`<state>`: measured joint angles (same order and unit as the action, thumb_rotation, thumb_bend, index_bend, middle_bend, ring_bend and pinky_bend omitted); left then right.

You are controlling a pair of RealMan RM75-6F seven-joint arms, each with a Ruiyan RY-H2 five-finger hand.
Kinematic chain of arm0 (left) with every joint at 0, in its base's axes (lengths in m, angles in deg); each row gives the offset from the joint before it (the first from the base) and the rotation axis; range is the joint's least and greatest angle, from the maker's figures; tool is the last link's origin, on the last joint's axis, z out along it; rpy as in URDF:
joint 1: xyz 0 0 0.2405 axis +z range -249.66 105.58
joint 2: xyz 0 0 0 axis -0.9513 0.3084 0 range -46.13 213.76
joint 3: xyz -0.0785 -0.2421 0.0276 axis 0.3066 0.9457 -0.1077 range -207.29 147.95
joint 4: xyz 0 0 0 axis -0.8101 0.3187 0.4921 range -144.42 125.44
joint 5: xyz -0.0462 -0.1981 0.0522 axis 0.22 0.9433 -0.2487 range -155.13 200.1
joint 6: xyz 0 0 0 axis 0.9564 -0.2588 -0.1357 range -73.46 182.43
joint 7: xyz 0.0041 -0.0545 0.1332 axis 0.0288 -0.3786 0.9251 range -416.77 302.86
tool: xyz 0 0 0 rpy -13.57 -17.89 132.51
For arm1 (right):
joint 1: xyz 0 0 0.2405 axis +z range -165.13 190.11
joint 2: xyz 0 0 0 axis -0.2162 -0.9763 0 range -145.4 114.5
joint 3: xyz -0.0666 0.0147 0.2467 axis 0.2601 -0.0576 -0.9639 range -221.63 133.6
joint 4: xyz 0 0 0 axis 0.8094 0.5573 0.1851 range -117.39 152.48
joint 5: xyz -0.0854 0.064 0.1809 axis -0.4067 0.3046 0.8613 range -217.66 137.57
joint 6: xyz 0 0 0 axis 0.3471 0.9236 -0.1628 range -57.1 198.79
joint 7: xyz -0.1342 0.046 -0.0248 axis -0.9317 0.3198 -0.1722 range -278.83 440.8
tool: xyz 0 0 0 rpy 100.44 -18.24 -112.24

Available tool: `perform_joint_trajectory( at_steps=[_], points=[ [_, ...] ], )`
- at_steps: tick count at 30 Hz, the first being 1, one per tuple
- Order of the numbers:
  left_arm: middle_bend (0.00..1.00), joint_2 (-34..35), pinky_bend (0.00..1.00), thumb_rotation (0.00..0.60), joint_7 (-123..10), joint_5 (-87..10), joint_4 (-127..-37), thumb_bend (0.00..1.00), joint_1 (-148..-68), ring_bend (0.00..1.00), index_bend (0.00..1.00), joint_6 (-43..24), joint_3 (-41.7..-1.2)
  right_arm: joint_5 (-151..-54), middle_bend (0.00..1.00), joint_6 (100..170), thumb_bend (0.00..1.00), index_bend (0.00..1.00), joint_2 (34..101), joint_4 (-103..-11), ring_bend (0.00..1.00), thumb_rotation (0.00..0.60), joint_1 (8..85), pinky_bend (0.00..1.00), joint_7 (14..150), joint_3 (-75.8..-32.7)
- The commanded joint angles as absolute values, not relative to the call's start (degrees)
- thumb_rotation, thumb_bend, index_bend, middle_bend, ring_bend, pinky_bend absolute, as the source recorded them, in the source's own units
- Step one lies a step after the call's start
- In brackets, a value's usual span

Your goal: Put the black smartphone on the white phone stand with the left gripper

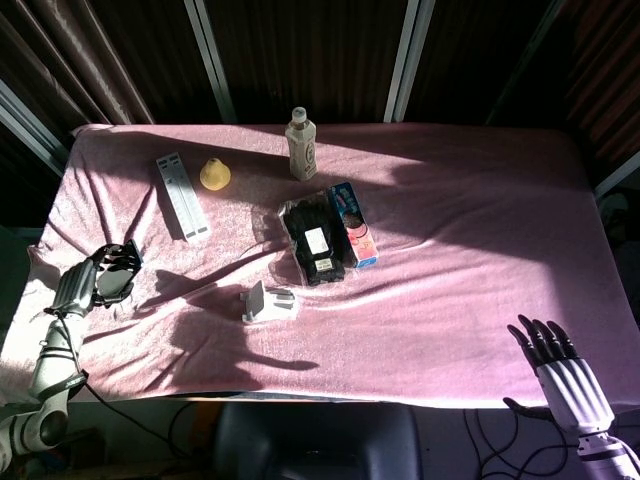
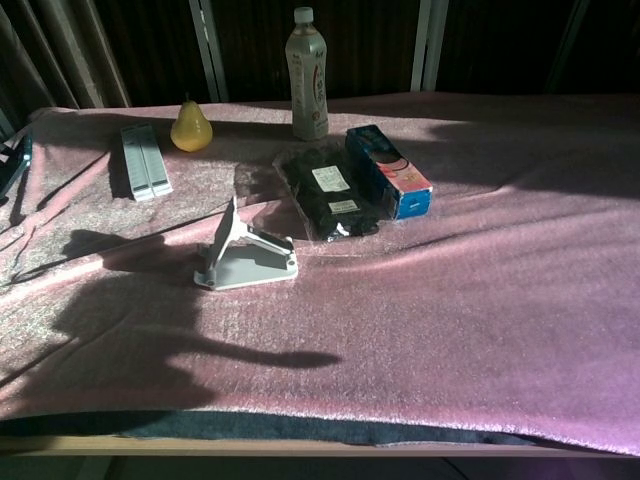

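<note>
Now my left hand (image 1: 95, 280) hangs over the worktop's (image 1: 470, 300) left edge with the phone (image 1: 118, 272) in its grip, fingers curled around the dark slab. From the head camera the phone shows only as a black sliver past the fingers; from the chest camera I get just a thin dark edge at the frame's left border (image 2: 14, 165), so I cannot tell which way the screen faces. The stand (image 1: 266, 301) sits well apart to the right, near the middle of the pink cloth, its back plate tilted up and its base flat. My right hand (image 1: 553, 362) is off the near right corner, fingers spread, holding nothing.

I judge the phone to be stiff, light and slick: glass and smooth sides, prone to sliding if the hold loosens, and not something I want to drop on an edge. Holding it across the long sides seems best to me, leaving the bottom edge free to land on the stand's lip. The stand looks light too, so a hard push could shove it along the cloth. I would bring the phone in tilted to match the back plate and ease off only once it rests there.
</note>
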<state>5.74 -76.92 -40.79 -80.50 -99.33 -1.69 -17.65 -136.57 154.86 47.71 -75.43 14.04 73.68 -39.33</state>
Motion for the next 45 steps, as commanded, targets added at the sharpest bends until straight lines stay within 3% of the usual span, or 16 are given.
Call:
perform_joint_trajectory(
  at_steps=[1,9,15,24,38,45],
  points=[
    [1.00,6.00,0.31,0.600,-94.49,-55.89,-77.12,0.47,-96.28,0.70,0.84,-8.67,-19.26,-136.63,0.00,154.58,0.13,0.00,47.78,-75.48,0.00,0.600,14.15,0.00,73.49,-39.25],
    [1.00,-0.34,0.31,0.600,-110.21,-72.68,-67.28,0.47,-97.29,0.69,0.84,-22.21,-25.48,-136.68,0.00,154.28,0.13,0.00,47.78,-75.51,0.00,0.600,14.26,0.00,73.56,-39.13],
    [1.00,-7.35,0.31,0.600,-112.60,-76.35,-60.79,0.47,-100.12,0.69,0.84,-25.67,-26.89,-136.85,0.00,153.66,0.13,0.00,47.89,-75.59,0.00,0.600,14.53,0.00,73.21,-38.92],
    [1.00,-13.72,0.30,0.600,-112.28,-76.28,-58.59,0.47,-104.28,0.68,0.84,-24.80,-26.96,-137.16,0.00,153.96,0.13,0.00,47.40,-75.46,0.00,0.600,14.55,0.00,74.45,-38.78],
    [1.00,-13.86,0.26,0.600,-117.71,-70.07,-64.47,0.46,-106.27,0.68,0.84,-20.42,-25.02,-137.35,0.00,154.27,0.13,0.00,47.03,-75.39,0.00,0.600,14.52,0.00,75.30,-38.71],
    [1.00,-16.04,0.26,0.600,-116.84,-68.63,-65.48,0.46,-105.94,0.68,0.84,-21.44,-24.33,-137.33,0.00,154.09,0.13,0.00,47.02,-75.46,0.00,0.600,14.61,0.00,75.21,-38.70]
  ],
)
